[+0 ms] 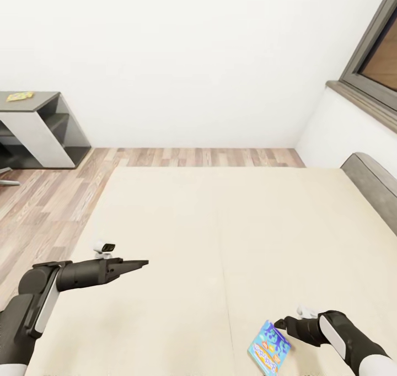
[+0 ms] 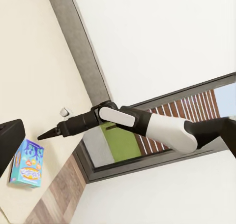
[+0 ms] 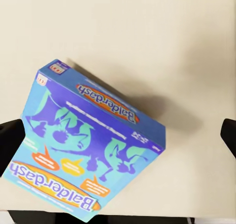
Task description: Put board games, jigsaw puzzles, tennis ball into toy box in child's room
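We are reaching right end effector [image 1: 282, 325] for blue board game [image 1: 269, 349] on bed [image 1: 220, 227]; jaws wide open, empty. Next: closing, carrying to bench [image 1: 33, 97] at ten o'clock.

Blue board game [image 1: 269, 349] clipped by the head view's lower edge; table [image 1: 38, 103] cut at left.

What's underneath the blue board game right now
The beige mattress of the bed lies under the blue board game, which casts a shadow on it. The box appears tilted; the patch directly beneath it is covered.
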Robot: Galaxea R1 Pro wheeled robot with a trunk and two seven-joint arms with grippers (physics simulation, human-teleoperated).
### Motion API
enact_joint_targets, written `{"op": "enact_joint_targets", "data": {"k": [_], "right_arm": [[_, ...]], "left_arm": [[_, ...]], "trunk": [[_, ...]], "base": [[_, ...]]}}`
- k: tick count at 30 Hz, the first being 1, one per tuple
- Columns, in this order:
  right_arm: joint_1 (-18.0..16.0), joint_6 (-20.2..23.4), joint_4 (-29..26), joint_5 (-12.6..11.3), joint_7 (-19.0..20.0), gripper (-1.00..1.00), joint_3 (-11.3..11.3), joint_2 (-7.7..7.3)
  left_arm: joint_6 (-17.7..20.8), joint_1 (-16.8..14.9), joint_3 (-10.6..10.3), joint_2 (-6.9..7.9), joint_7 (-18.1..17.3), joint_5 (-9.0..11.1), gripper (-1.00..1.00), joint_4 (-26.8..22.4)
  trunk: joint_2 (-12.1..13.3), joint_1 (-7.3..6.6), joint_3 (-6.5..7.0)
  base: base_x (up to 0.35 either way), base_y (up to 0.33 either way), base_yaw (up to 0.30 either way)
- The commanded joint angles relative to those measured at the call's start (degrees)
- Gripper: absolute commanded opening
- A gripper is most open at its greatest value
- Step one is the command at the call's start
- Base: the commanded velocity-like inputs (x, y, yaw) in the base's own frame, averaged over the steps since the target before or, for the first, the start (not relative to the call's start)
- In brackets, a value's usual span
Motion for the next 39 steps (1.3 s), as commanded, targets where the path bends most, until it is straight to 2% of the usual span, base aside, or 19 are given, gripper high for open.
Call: {"op": "enact_joint_targets", "data": {"k": [1, 9, 28, 39], "right_arm": [[0.0, 0.1, -0.1, 0.1, 0.2, 1.00, 0.2, -0.07], [0.0, 0.0, -0.1, 0.0, 0.6, 1.00, 0.2, -0.12], [0.1, -2.8, -0.1, 0.0, 4.3, 1.00, 0.2, 0.03], [0.1, -2.9, -0.1, 0.0, 4.7, 1.00, 0.2, 0.25]], "left_arm": [[0.6, 0.1, 0.0, -0.16, -0.2, 0.0, 1.00, -0.2], [0.5, 0.2, 0.0, -0.39, -0.2, 0.0, 1.00, -0.5], [0.4, 0.2, 0.0, -0.46, -0.2, 0.0, 1.00, -0.6], [0.4, 0.3, 0.0, -0.46, -0.2, 0.0, 1.00, -0.5]], "trunk": [[0.0, 0.00, -0.14], [0.0, 0.00, -0.90], [0.0, 0.00, -2.70], [0.0, 0.00, -3.74]], "base": [[0.000, 0.000, 0.000], [0.000, 0.000, 0.000], [0.000, 0.000, 0.000], [0.000, 0.000, 0.000]]}}
